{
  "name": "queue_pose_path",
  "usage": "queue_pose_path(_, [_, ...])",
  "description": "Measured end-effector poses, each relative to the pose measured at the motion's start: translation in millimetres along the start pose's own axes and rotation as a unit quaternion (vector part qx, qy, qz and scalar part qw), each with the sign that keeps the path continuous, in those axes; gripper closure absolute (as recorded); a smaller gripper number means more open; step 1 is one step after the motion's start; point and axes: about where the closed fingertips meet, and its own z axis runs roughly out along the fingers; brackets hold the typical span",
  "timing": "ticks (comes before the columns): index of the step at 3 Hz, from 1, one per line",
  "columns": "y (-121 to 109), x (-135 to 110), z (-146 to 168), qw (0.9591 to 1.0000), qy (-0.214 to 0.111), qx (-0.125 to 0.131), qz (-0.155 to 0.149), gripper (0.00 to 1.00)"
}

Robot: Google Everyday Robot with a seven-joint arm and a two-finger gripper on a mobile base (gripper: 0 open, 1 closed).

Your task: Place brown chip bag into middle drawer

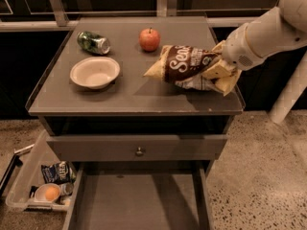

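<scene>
Right, I have the gripper (218, 70) out over the right end of the table (120, 97), at the end of the white arm (268, 30) reaching in from the right. The jaws are clamped on the crumpled cream end of the brown chip bag (184, 66); I can barely see them through the folds, but the bag is plainly in their hold. It lies roughly level, its free end pointing left, with its shadow on the table under it. It's over the right half of the top, near the front edge.

Behind the bag's left tip sits a red apple (149, 39), apart from it. Further left is a white bowl (94, 72), and behind that a green can (93, 42) lying on its side.

Below, the drawer front (139, 147) with its small knob is in place under the tabletop. Under that, the middle drawer (139, 200) is pulled out toward me, its grey floor bare. Down on the left, the clear plastic bin (24, 186) holds a small blue-and-white snack bag (57, 171).
</scene>
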Motion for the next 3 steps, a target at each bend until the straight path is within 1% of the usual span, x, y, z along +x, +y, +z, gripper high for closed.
queue_pose_path(1, [17, 0, -25, 0.9996, -0.024, 0.007, -0.012, 1.00])
queue_pose_path(2, [47, 5, -52, 0.9982, -0.052, 0.022, -0.020, 1.00])
queue_pose_path(3, [80, 21, -75, 0.9967, -0.066, 0.044, -0.022, 1.00])
